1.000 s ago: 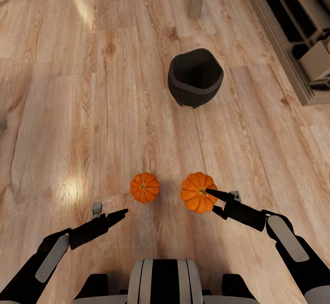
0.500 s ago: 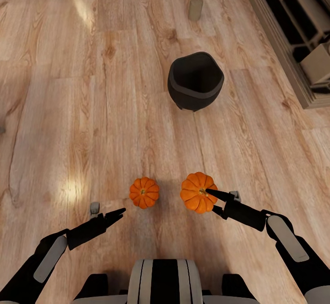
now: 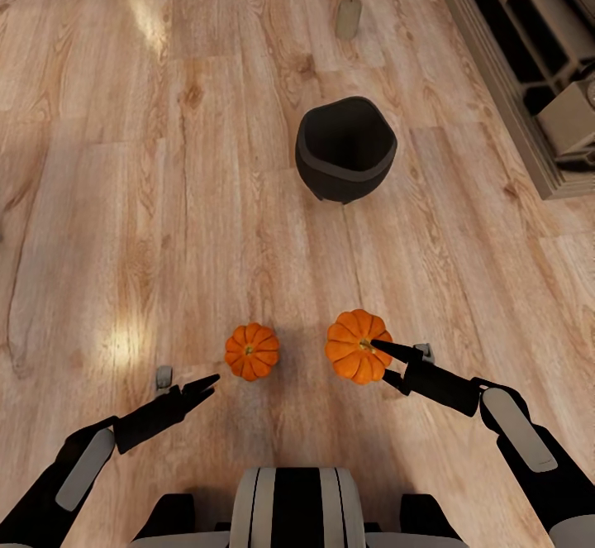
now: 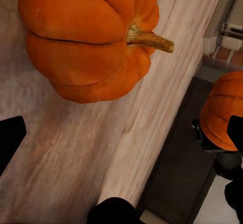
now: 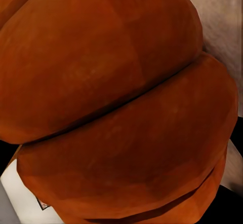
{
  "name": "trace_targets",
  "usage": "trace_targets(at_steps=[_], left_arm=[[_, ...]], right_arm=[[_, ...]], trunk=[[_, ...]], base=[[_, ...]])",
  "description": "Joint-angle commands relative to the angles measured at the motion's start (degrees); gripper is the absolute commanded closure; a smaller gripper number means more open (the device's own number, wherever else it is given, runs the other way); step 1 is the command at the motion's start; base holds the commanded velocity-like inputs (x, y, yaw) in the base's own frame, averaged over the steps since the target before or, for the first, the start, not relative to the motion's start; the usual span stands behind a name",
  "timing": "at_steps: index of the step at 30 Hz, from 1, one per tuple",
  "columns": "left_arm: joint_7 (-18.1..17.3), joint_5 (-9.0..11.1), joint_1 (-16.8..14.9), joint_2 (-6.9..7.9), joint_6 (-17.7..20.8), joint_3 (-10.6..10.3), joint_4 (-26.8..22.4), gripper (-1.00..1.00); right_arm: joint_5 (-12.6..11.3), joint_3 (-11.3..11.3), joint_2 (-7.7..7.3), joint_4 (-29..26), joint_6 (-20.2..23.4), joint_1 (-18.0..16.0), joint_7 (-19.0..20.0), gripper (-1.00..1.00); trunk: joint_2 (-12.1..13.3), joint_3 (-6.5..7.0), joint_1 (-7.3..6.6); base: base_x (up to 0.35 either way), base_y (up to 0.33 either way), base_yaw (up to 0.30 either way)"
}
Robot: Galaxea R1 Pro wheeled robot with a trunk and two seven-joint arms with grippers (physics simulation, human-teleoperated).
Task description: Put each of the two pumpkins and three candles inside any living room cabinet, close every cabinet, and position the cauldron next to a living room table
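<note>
Landmark: black round cauldron (image 3: 345, 148) on plank floor.
- Your right gripper (image 3: 388, 348) clamps the larger ribbed orange pumpkin (image 3: 355, 346), nearer you than the cauldron, for carrying.
- Left gripper (image 3: 198, 384): jaws spread, empty, short of the smaller orange pumpkin (image 3: 252, 350).

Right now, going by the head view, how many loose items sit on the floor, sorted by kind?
Pumpkins: 1, ahead of the left gripper
Candles: 1
Cauldrons: 1
Total: 3
</note>
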Motion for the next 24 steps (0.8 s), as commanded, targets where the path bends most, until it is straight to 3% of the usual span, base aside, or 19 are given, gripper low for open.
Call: trace_targets(at_steps=[1,9,24], left_arm=[[0.07,0.23,-0.03,0.03,0.37,0.12,0.24,-1.00],[3.17,0.27,-0.06,0.07,0.37,0.52,0.72,-1.00],[3.61,0.42,-0.14,0.01,-0.54,0.65,2.20,-1.00]], right_arm=[[0.09,0.07,-0.04,0.02,0.12,-0.03,0.52,1.00],[0.14,0.07,-0.04,-0.03,0.12,-0.03,0.53,1.00],[0.05,0.07,-0.04,-0.11,0.12,-0.03,0.67,1.00]], trunk=[[-0.01,-0.02,-0.01],[-0.01,-0.02,-0.01],[-0.01,-0.02,-0.01]], base=[[0.007,-0.017,0.000],[0.001,-0.004,0.000],[0.000,-0.044,0.000]])
